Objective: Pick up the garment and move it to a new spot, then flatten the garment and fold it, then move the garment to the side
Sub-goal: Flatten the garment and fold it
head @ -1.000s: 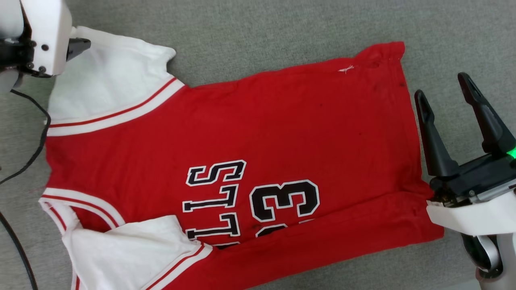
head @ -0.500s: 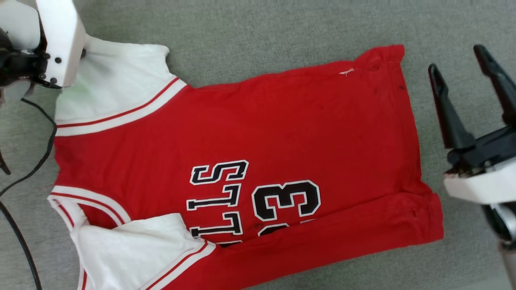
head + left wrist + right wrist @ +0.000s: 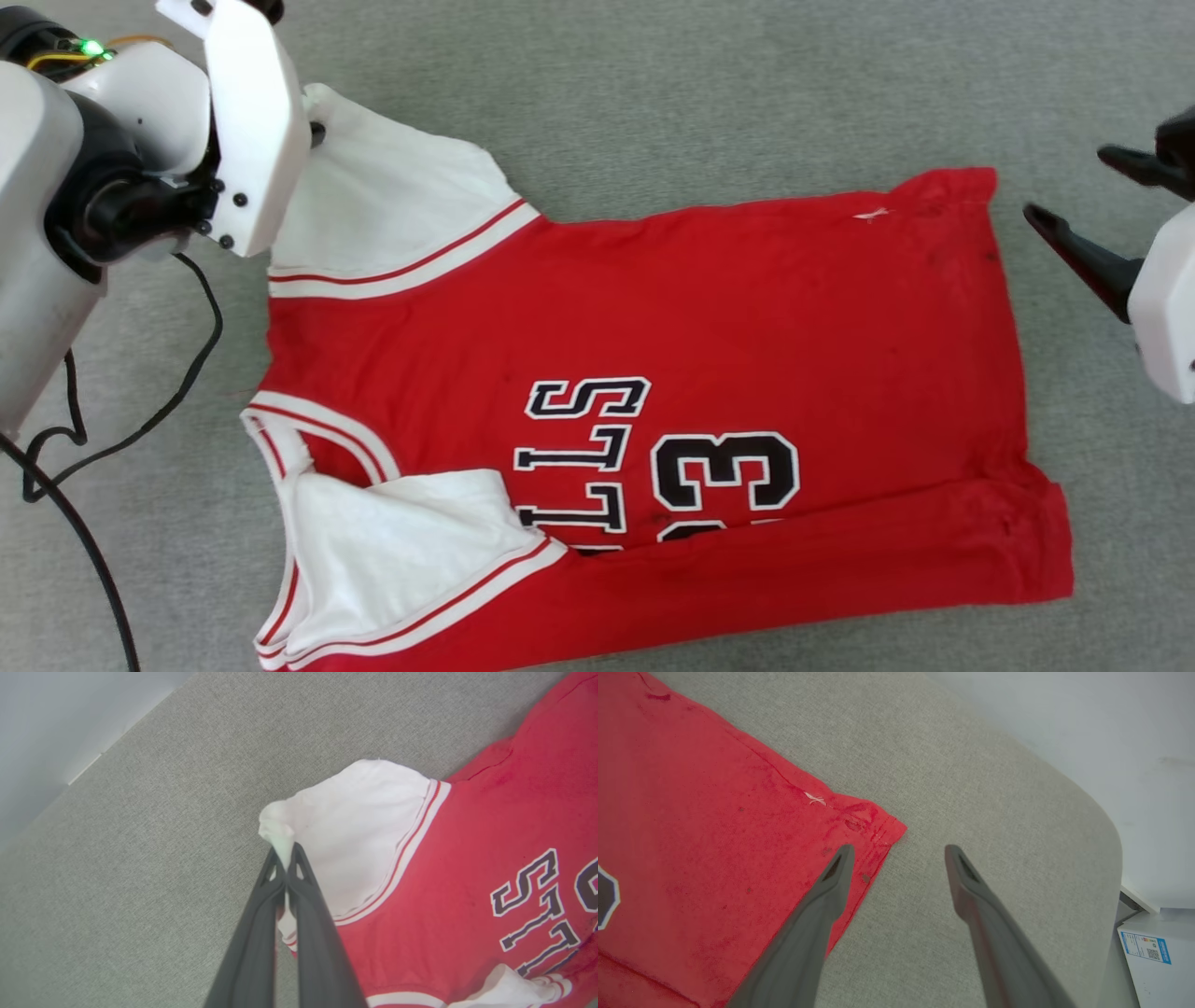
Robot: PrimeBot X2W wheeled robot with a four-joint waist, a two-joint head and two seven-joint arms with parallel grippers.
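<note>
The garment [image 3: 728,317], a red jersey with white sleeves and black lettering, lies spread face up on the grey padded surface [image 3: 653,84]. Its near edge is folded over the number. In the left wrist view my left gripper [image 3: 284,853] is shut on the outer corner of the far white sleeve [image 3: 355,826], which is pinched up into a peak. In the head view that gripper's white wrist casing [image 3: 247,131] covers the fingers. My right gripper [image 3: 899,850] stands open at the garment's far hem corner [image 3: 882,828], one finger [image 3: 831,882] above the red hem, the other over bare surface.
A black cable [image 3: 112,448] loops over the surface at the left, under the left arm. Past the surface's rounded right edge [image 3: 1106,826] stands a white box with a blue label [image 3: 1153,947]. A pale wall lies beyond the far edge.
My left gripper has shut on the sleeve corner and raised it a little. The head camera has shifted, so the garment sits further right. The right gripper now stands by the far hem corner.
</note>
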